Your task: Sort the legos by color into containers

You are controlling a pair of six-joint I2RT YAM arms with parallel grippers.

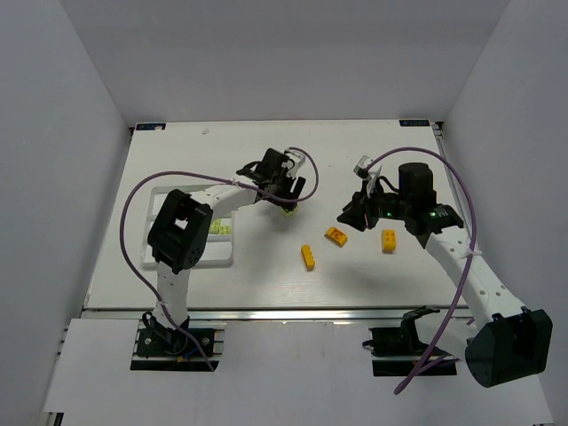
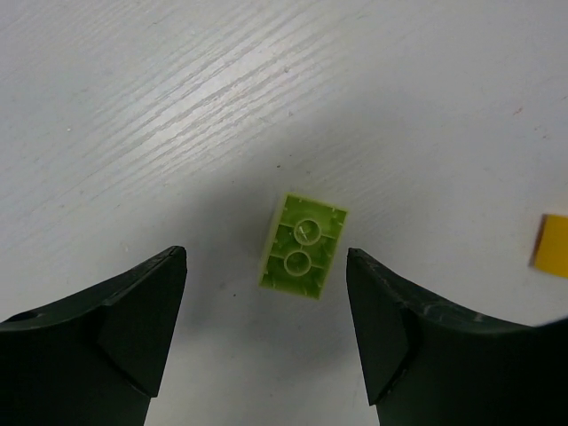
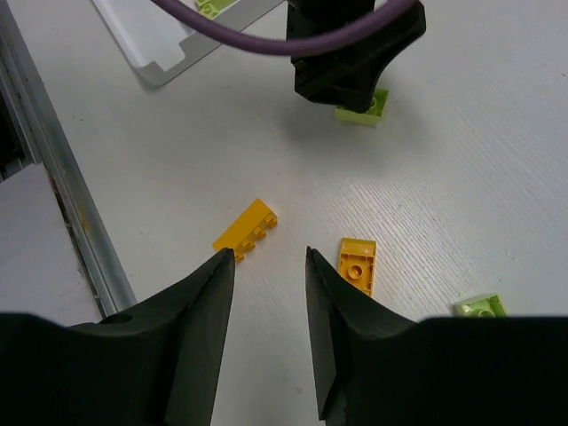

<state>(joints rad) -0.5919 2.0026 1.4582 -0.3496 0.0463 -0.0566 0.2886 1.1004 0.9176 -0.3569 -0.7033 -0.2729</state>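
A lime lego [image 2: 302, 248] lies upside down on the table, just ahead of my left gripper [image 2: 264, 255], whose fingers stand wide open on either side of it without touching. From above, that gripper [image 1: 288, 191] hovers over the lime lego [image 1: 286, 209]. My right gripper [image 3: 268, 256] is open and empty above bare table, between a long orange lego [image 3: 246, 230] and an upturned orange lego [image 3: 357, 264]. Another lime lego [image 3: 482, 307] lies to its right. The white tray [image 1: 177, 257] at the left holds lime legos [image 1: 222, 229].
A third orange lego [image 1: 389, 240] lies under the right arm's wrist. The left gripper's black body [image 3: 355, 53] hangs ahead of the right gripper. The table's metal front rail [image 3: 53, 177] runs close by on the left.
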